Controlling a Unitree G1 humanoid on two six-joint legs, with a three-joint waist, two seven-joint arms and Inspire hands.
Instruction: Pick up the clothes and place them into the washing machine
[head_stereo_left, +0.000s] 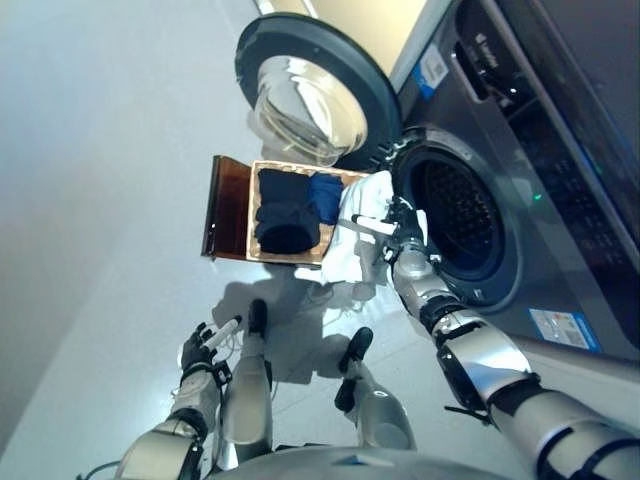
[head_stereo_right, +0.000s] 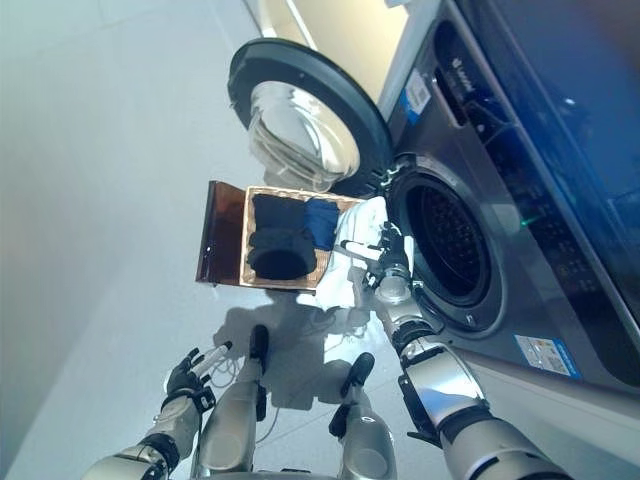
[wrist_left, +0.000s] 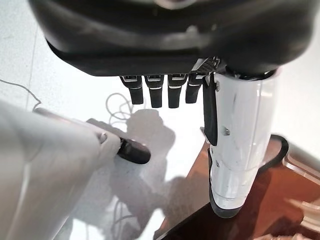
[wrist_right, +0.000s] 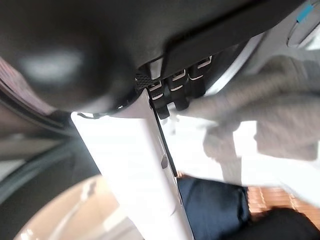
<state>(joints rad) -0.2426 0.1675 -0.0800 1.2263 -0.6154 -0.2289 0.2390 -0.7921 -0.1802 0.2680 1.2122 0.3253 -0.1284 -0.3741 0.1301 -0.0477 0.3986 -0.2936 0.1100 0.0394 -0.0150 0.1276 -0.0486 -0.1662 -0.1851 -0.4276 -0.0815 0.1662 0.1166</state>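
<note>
Right hand (head_stereo_left: 398, 232) at frame centre is open over a white cloth (head_stereo_left: 352, 240) beside the washer (head_stereo_left: 500, 190) mouth; its trailing end could snag the basket (head_stereo_left: 262, 258). Left hand (head_stereo_left: 200, 352), lower left, is relaxed and empty.

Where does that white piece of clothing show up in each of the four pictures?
Left eye view: white garment lies under the right robot hand, between the basket and the drum opening.
Right eye view: same spot, white garment left of the drum opening.
Left wrist view: not in it.
Right wrist view: pale cloth past the fingers.
Shared landmark: the dark blue clothes in the basket, also in the right wrist view.
</note>
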